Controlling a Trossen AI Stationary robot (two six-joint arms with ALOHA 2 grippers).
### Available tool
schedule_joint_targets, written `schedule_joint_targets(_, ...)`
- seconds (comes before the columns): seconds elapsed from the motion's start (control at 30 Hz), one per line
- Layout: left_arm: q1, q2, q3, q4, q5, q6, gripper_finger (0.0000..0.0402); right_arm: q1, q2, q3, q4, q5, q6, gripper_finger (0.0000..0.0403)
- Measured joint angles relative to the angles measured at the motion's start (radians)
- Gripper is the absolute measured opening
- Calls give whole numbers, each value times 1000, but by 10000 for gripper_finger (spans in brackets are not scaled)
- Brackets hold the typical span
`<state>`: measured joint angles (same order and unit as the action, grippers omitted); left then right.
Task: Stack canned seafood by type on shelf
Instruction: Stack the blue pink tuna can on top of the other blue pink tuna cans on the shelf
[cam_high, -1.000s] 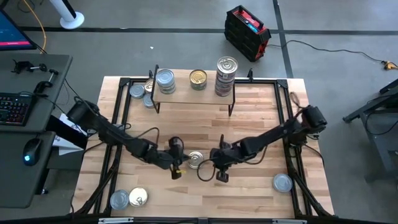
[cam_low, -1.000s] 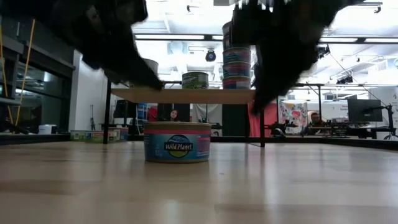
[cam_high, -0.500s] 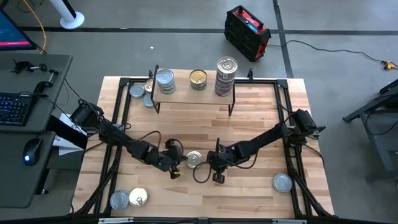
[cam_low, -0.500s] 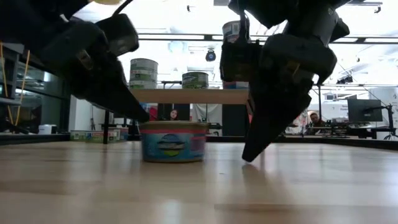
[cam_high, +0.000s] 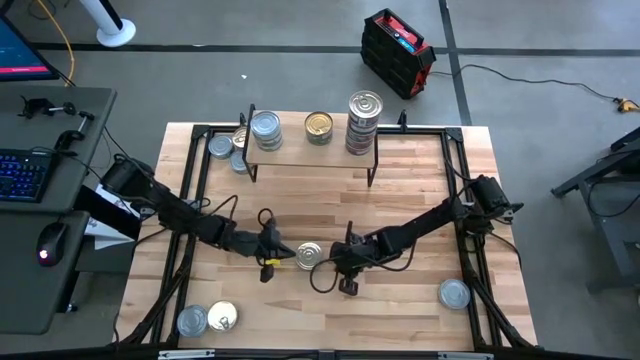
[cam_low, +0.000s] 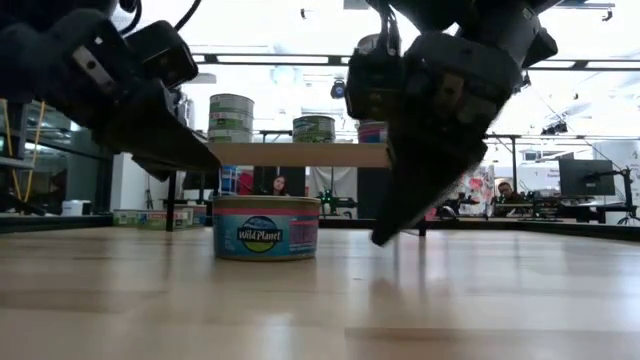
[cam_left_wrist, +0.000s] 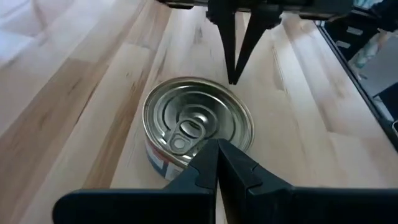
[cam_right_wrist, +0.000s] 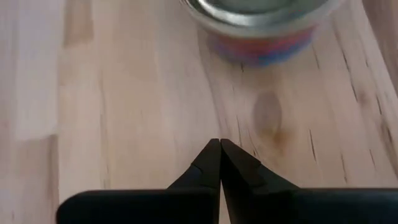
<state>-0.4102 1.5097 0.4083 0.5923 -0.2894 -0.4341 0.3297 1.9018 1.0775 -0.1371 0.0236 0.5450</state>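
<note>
My two dark hands, left (cam_high: 283, 251) and right (cam_high: 333, 264), both pinched together and gripping nothing, flank a short round silver-lidded tin (cam_high: 309, 255) with a blue label, standing alone mid-desk (cam_high: 400, 190), well short of the light wood shelf on black legs (cam_high: 300, 150) where other tins sit stacked. I judge it stiff, smooth-sided and compact, best taken across its wall below the rim.
</note>
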Motion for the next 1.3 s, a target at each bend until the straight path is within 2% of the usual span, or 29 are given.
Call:
schedule_joint_targets(0.17,19,32,4,61,36,95,0,-21,0,0,71,47,-8,0)
schedule_joint_targets(0.37,25,75,3,63,45,114,0,-53,0,0,82,95,-4,0)
schedule_joint_targets(1.3,30,190,5,133,38,158,0,-51,-22,-2,194,68,33,0)
